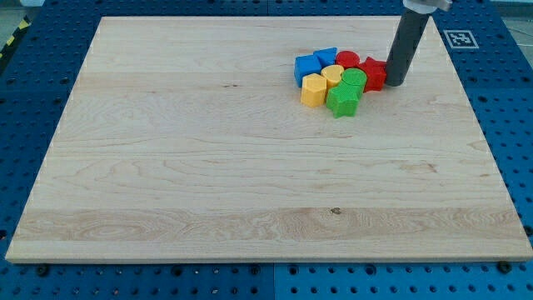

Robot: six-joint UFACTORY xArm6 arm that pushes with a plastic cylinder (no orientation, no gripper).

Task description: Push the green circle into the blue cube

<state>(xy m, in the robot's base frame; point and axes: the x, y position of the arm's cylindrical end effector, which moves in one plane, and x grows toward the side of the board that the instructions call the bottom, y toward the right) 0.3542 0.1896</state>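
Green circle (353,78) sits mid-cluster near the board's top-right corner, blue cube (307,69) just left beyond a yellow block (332,77); my tip (394,83) — gripperless rod — touches the red block (374,74), so reposition before pushing left.

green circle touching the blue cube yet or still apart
Apart, as far as the view shows. The green circle sits at the cluster's right; yellow blocks lie between it and the blue cube.

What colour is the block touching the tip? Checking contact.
Red, beside my tip; camera view.
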